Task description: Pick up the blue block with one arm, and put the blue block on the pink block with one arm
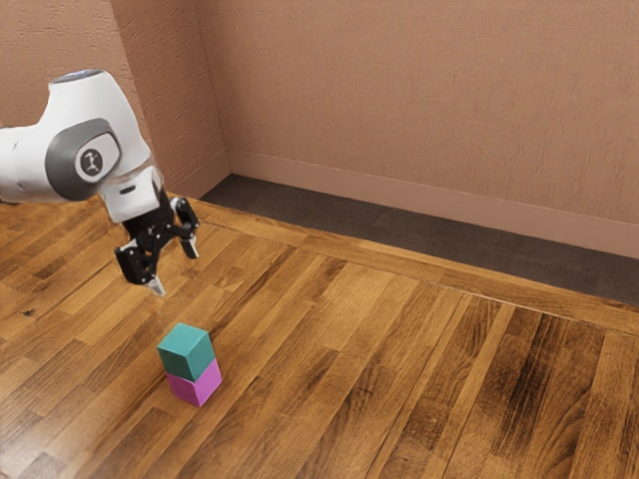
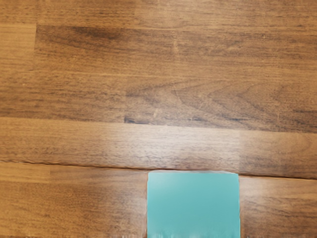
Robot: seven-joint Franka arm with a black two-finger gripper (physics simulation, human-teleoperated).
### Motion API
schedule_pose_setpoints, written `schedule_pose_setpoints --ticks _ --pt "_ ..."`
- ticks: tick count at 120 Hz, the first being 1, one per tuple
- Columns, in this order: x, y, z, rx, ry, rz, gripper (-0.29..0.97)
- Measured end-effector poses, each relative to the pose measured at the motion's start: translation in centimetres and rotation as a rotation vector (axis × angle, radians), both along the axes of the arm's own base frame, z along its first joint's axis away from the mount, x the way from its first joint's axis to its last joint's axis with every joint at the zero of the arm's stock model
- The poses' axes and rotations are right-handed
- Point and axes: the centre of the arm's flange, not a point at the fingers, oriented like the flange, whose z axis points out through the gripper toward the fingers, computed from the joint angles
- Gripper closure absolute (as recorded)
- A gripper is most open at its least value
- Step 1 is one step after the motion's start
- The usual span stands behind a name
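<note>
Wooden table (image 1: 399, 359) bears blue block (image 1: 186, 349) flat atop pink block (image 1: 203, 385).

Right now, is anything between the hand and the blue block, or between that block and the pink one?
Nothing visible. The blue block sits directly on the pink block, so no gap is left to cross. The hand hangs open above them, toward the exterior view's left, with only air between.

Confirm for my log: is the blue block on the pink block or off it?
On. The blue block rests atop the pink block, and the open end effector hangs above, touching neither.
</note>
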Motion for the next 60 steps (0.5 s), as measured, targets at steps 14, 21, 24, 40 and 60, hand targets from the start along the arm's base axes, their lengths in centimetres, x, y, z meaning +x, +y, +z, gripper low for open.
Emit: schedule_pose_setpoints --ticks 14,21,24,40,60 --pt "7.7 -0.4 10.9 0.053 -0.084 0.047 0.02" --pt "9.5 -0.2 14.1 0.088 -0.090 0.129 0.01" --pt "9.7 -0.1 14.9 0.099 -0.081 0.176 0.01" --pt "9.2 0.1 16.5 0.095 -0.004 0.412 0.01" --pt "8.6 1.3 16.2 0.087 0.077 0.667 0.00"
